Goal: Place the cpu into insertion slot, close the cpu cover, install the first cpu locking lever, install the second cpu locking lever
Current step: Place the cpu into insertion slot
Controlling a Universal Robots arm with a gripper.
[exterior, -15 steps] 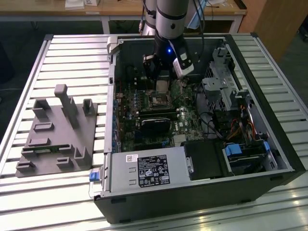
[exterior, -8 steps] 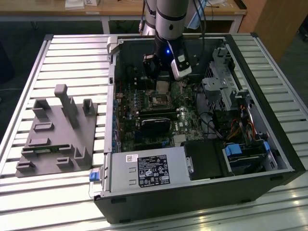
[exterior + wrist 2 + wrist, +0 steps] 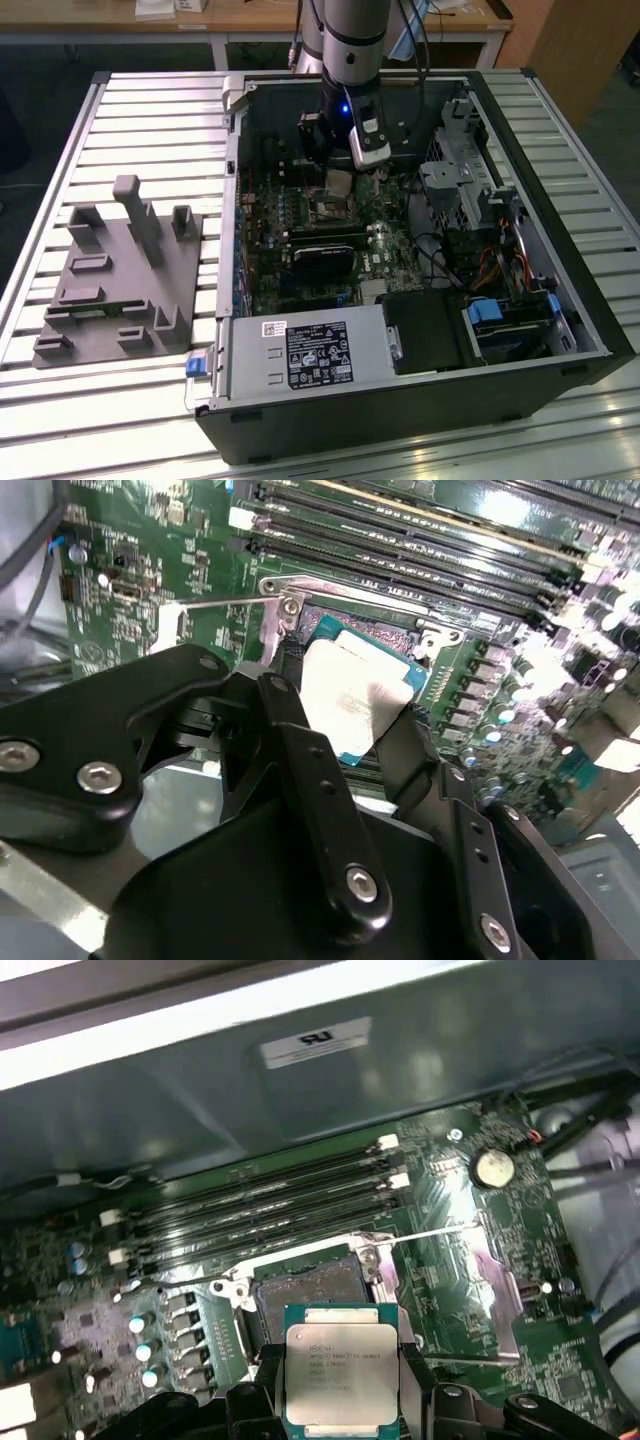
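— What has the gripper [image 3: 340, 180] got?
— Its jaws are clamped on two opposite edges of the cpu [image 3: 340, 1365], metal top showing in both wrist views.
— Where's that?
— Inside the open computer case [image 3: 420, 412], far end, hanging over the insertion slot [image 3: 305, 1290] and not seated. The slot's dark centre lies uncovered, with long memory slots [image 3: 270, 1210] beside it.

Wears a silver-grey cylindrical arm [image 3: 355, 30] above the gripper [image 3: 340, 712], black cables [image 3: 418, 45] hanging alongside. Glows blue at a small light [image 3: 345, 108] just above the gripper. Ends in matte black jointed fingers [image 3: 310, 780], studded with round silver screws [image 3: 362, 883].
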